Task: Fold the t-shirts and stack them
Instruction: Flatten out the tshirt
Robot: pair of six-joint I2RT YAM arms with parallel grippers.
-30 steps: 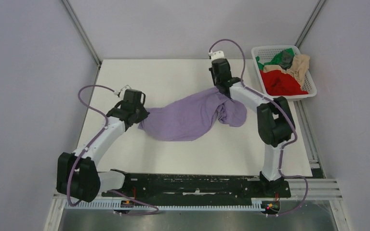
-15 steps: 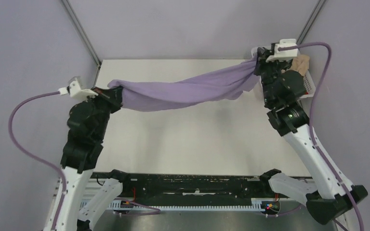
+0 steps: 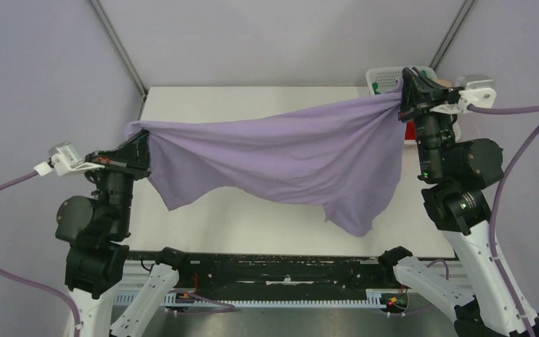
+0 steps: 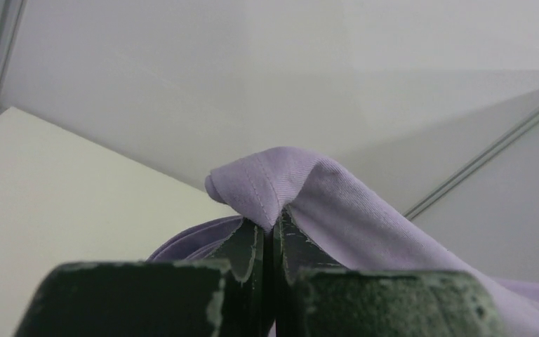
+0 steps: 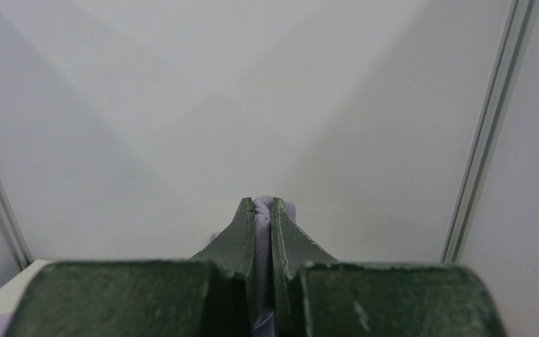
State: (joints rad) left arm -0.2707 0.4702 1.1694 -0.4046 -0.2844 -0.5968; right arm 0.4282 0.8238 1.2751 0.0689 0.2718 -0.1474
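Lavender t-shirt: hanging in the air above the white worktop, spread wide between the two arms. Its top edge is running taut from one grip to the other and its body is sagging below.
Lowest corner: drooping toward the near right part of the worktop. Whether it is touching the surface cannot be told.
Left fingers: pressing together on the shirt's upper left corner. In the left wrist view a hemmed fold of the cloth is bulging out just above the tips, with barely a slit between them.
Right fingers: clamping the shirt's upper right corner, raised at the far right. In the right wrist view a thin strip of purple cloth is sitting squeezed between the two closed tips.
Arms: both standing tall and spreading outward, one at each side edge of the worktop.
White lattice basket: sitting at the far right corner, mostly hidden behind the right arm, with a sliver of a green t-shirt showing inside.
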